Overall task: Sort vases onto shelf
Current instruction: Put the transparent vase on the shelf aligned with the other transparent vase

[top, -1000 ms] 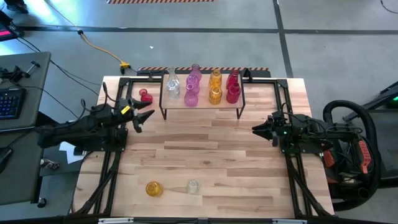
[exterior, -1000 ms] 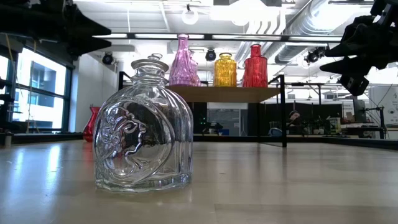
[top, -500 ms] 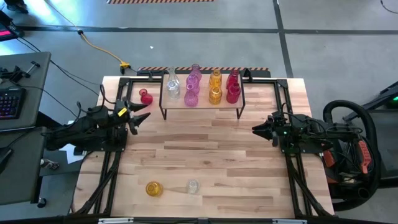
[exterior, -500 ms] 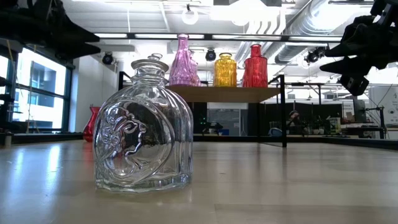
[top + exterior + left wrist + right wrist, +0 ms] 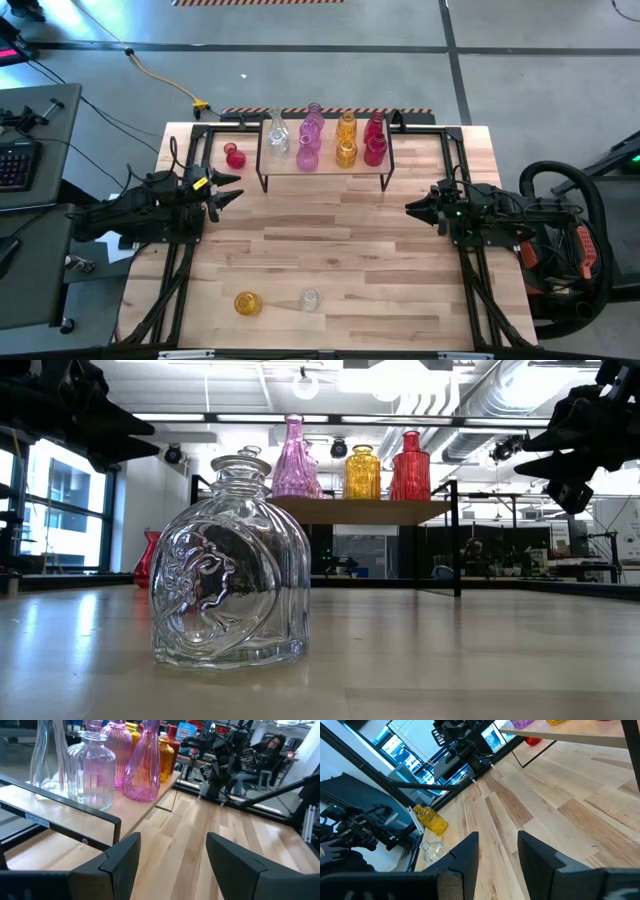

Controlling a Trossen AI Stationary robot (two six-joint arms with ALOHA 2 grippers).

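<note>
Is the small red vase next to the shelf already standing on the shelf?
No. In the high view the red vase stands on the tabletop, left of the shelf.

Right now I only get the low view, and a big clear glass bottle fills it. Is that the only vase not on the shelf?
Observer: No. The high view shows an amber vase beside that clear vase, near the table's front edge.
Operator: And the red thing behind the bottle?
Observer: That is a red vase standing on the tabletop just left of the shelf, not on it.
Operator: Are the arms carrying anything?
Observer: No. The wrist views show the left gripper and the right gripper both open with nothing between their fingers.
</note>
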